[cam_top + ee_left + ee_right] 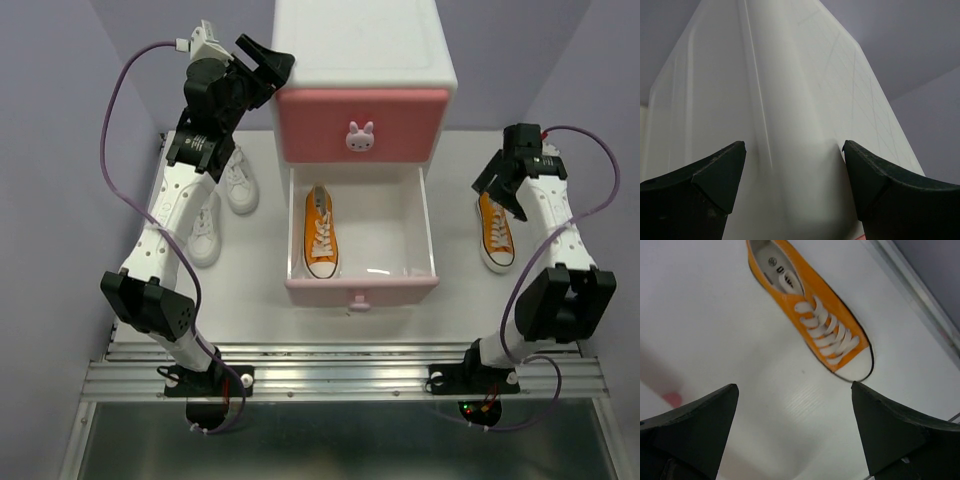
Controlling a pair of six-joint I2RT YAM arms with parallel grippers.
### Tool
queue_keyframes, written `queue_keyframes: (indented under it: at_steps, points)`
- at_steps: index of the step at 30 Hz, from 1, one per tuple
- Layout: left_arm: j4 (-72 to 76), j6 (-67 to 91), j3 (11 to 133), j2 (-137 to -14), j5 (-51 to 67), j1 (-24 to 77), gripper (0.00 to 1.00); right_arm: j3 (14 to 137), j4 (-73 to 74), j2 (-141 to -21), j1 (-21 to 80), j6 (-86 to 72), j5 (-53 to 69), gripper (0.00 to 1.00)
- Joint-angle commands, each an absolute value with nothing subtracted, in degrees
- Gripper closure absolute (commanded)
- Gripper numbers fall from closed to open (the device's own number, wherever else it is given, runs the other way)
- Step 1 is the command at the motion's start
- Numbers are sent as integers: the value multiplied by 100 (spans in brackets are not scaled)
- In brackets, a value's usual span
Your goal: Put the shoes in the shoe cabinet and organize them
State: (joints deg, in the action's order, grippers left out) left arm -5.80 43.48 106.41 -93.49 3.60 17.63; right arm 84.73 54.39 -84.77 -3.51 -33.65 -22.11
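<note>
The shoe cabinet [362, 50] stands at the back centre with its upper pink drawer shut. Its lower drawer [430, 240] is pulled out and holds one orange shoe [320, 232] on its left side. The other orange shoe [496, 238] [810, 315] lies on the table to the right. My right gripper [505, 195] [795, 400] hovers over it, open and empty. Two white shoes [240, 180] [205, 233] lie left of the cabinet, partly under my left arm. My left gripper [266, 64] [794, 155] is open and raised at the cabinet's upper left corner [790, 115].
The white table [250, 300] ends at a metal rail [350, 380] where the arm bases are mounted. Purple walls [60, 120] close in both sides. The open drawer's right half [390, 235] holds no shoe. A pink cabinet foot [672, 399] shows in the right wrist view.
</note>
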Motion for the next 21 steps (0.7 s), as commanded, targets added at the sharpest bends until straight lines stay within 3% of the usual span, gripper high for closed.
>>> queue_keyframes:
  at_steps: [1, 10, 18, 21]
  points:
    - [-3103, 3463, 9827, -9817, 202, 1652, 12, 9219, 5019, -9332, -729, -1892, -2065, 0]
    - [-3050, 3428, 9703, -9756, 202, 1652, 12, 10230, 4957, -11020, -1160, -88, -1460, 0]
    - [-2971, 3419, 9615, -9729, 167, 1652, 12, 9476, 4790, -11153, -1397, -62, -897, 0]
    - [-2971, 3401, 9580, -9738, 158, 1652, 12, 9352, 4816, -11319, -1397, -140, -721, 10]
